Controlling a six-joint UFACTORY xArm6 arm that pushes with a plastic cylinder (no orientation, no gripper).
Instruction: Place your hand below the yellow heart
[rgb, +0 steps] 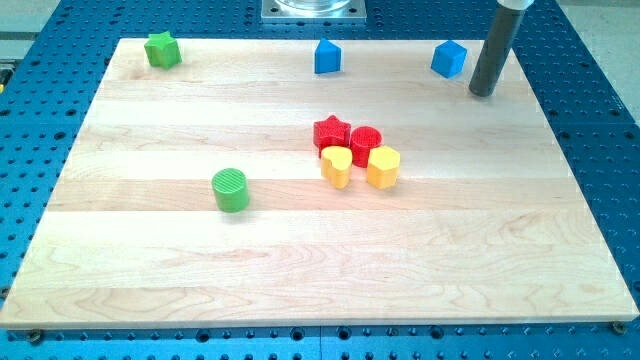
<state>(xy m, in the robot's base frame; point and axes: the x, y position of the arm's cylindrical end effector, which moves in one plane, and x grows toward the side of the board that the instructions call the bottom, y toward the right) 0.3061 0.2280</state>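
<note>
My tip (482, 93) rests on the desk (300, 260) near the view's top right corner. The rig carries no pincer, only the straight dark rod, so there is no open or closed state to record.

Nearest block: a blue cube (449, 59), just to the view's left of the rod and slightly higher in the view, apart from it. Further left along the top edge sits a second blue block (327, 57), shape with a peaked top. A green star (161, 49) lies at the view's top left corner.

Cluster near desk centre, well apart from my tip, down and to the view's left of it: red star (331, 132) and red cylinder (365, 142) side by side, with the yellow heart (337, 166) just under the red star and a yellow hexagon (383, 166) just under the red cylinder. All four are packed close; contact looks likely between neighbours.

A green cylinder (230, 190) stands alone, to the view's left of the cluster.

No containers on the desk; every block lies directly on the wood.
</note>
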